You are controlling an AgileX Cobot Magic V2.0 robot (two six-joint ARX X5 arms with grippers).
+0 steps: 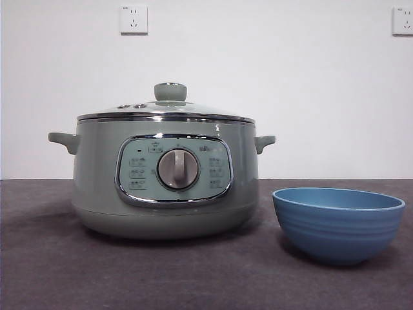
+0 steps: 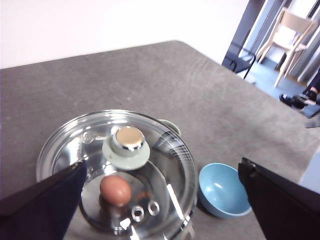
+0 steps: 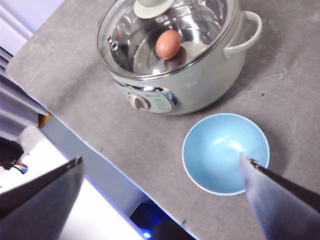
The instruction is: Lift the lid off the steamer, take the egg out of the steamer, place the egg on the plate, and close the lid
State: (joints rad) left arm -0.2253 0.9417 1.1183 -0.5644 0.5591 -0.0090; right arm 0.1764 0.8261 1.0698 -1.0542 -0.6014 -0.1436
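Beside steamer (image 1: pixel 164 187), plate (image 1: pixel 338 223), lid (image 1: pixel 166 110) on

The pale green steamer (image 1: pixel 165 177) stands upright on the counter, closed by the glass lid (image 1: pixel 165 111) with its green knob. A brown egg (image 3: pixel 168 44) is seen inside. The empty blue plate (image 1: pixel 338 223) sits just beside it.

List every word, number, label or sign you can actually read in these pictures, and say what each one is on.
None can be read.
Steamer button panel: small pale icons and captions around the dial, too small and blurred to read.
Lid, plate, wall sockets: no print visible.
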